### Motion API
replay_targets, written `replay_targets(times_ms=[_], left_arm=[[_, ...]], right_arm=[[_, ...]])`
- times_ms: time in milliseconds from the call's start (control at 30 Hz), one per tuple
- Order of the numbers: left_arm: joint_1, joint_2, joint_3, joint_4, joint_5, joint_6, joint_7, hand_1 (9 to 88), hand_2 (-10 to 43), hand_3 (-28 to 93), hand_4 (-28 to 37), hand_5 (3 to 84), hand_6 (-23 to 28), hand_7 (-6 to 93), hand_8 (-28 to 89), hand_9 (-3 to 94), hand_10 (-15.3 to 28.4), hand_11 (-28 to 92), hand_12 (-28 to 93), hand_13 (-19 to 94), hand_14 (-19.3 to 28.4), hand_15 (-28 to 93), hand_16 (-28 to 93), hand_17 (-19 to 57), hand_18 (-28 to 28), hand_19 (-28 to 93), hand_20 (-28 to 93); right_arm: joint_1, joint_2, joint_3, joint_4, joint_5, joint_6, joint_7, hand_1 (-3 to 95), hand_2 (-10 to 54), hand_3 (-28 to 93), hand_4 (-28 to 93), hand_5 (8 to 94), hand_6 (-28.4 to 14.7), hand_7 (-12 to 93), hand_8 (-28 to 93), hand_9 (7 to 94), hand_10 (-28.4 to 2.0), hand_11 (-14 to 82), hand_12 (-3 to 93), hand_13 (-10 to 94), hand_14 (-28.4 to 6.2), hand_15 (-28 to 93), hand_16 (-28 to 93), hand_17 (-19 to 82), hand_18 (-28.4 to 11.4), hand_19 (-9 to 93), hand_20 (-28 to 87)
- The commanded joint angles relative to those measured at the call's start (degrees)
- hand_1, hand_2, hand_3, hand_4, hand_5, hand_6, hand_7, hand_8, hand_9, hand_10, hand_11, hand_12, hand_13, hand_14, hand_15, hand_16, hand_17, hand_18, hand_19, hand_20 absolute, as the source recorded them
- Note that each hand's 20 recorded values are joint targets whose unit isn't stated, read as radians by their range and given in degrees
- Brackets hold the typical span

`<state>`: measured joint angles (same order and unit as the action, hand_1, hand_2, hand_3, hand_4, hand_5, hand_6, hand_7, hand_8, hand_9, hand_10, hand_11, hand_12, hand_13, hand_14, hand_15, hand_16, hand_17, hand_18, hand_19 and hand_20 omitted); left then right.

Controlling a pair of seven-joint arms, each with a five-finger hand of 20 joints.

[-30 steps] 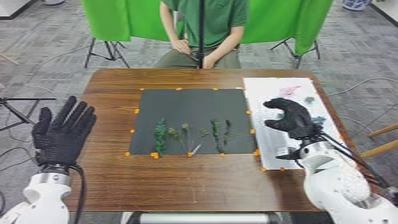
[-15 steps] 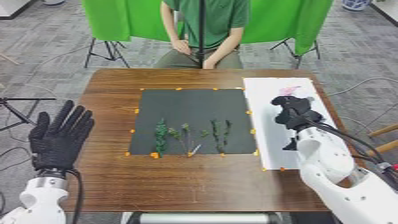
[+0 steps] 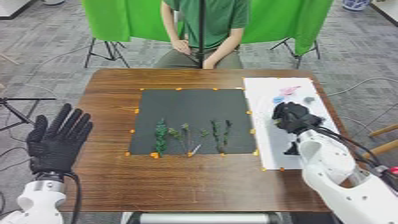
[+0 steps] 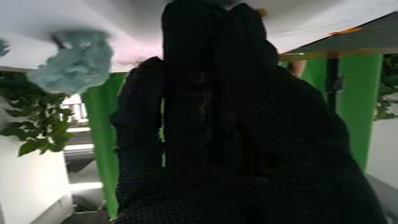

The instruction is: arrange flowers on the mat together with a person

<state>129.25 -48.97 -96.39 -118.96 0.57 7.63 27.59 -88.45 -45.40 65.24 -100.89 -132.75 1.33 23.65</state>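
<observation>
While the right hand (image 3: 298,119) was over the white sheet (image 3: 265,88), it was closing. Pink flower (image 3: 290,90) lay beyond it; green stems (image 3: 161,136) on dark mat (image 3: 188,106); left hand (image 3: 55,150) open, left of mat.

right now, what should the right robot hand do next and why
Probably finish closing the right robot hand, then lift what it holds and carry it to the dark mat: the hand is down on the white sheet and closing, while the sprigs on the dark mat all look green.
</observation>
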Motion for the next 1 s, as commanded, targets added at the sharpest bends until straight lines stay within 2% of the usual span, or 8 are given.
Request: replay_targets(times_ms=[33,200,367,467,667,833,1000], left_arm=[[1.07,-1.49,-0.40,-0.03,-0.29,-0.66,-1.08,23.3,11.4,70,-28.3,41.1,6.7,5.0,-9,36.2,13.0,13,6,26,12.3,21,-7,-1.0,8.7,18,10],[2.19,-2.13,-1.33,-0.36,-0.26,-0.42,-1.31,23.4,11.4,70,-28.3,41.1,6.7,5.1,-9,36.2,13.0,13,6,26,12.3,21,-7,-1.1,8.8,18,10],[3.15,-2.23,-1.80,-0.52,-0.60,-0.21,-1.24,23.5,11.4,70,-28.3,41.1,6.7,5.1,-9,36.2,13.1,13,5,26,12.3,21,-7,-1.1,8.9,18,10],[3.17,-2.26,-1.67,-0.42,-0.76,-0.07,-1.33,23.5,11.4,70,-28.3,41.2,6.7,5.1,-9,36.3,13.1,13,5,26,12.3,21,-7,-1.1,8.9,18,10],[3.31,-2.03,-1.51,-0.24,-0.74,0.18,-1.28,23.5,11.4,70,-28.3,41.1,6.7,5.1,-9,36.2,13.1,13,5,26,12.3,21,-7,-1.2,9.0,18,10],[1.23,-1.80,-0.30,0.99,-0.70,-0.01,-2.14,23.5,11.4,70,-28.3,41.1,6.8,5.0,-9,36.2,13.0,13,5,26,12.3,21,-7,-1.1,8.9,18,10],[0.23,-1.57,0.09,1.65,-0.70,0.17,-2.58,23.5,11.4,70,-28.3,41.1,6.8,5.0,-9,36.2,13.0,13,5,26,12.2,21,-7,-1.1,9.0,18,10]], right_arm=[[1.05,-0.16,-2.74,-1.81,2.28,5.21,-1.38,71.9,-9.5,54,-28,60.0,2.5,39,-1,73.0,-6.0,11.7,41.5,75,0.2,24,44,38,-11.3,77,44],[3.16,0.23,-4.28,-6.85,5.85,10.03,-5.37,71.6,-9.5,55,-28,60.0,2.5,39,-2,73.0,-6.3,11.4,41.8,75,0.2,24,45,38,-11.0,77,44],[9.24,-2.79,-9.18,-8.58,8.50,8.98,-10.64,71.0,-9.5,56,-28,59.7,2.5,39,-2,72.6,-6.2,11.2,41.8,75,0.3,24,45,38,-10.7,76,44],[15.43,-5.69,-14.64,-5.91,7.99,10.97,-15.17,70.7,-9.5,56,-28,59.6,2.5,38,-2,72.4,-6.4,11.1,41.8,75,0.3,23,45,38,-10.5,76,44],[26.00,-12.44,-24.50,-1.16,11.28,7.25,-18.66,70.3,-9.5,57,-28,59.2,2.5,38,-3,72.0,-6.3,10.9,41.6,74,0.2,23,45,38,-10.0,75,44],[31.58,-16.15,-31.57,2.98,13.36,6.35,-20.74,69.8,-9.5,57,-28,58.9,2.5,38,-3,71.5,-6.7,10.8,41.3,73,0.2,23,45,37,-10.0,74,44],[33.83,-18.92,-36.50,5.57,11.92,3.78,-21.29,69.3,-9.5,58,-28,58.7,2.7,38,-3,71.2,-6.5,10.8,41.1,73,-0.1,22,45,37,-10.1,73,44]])
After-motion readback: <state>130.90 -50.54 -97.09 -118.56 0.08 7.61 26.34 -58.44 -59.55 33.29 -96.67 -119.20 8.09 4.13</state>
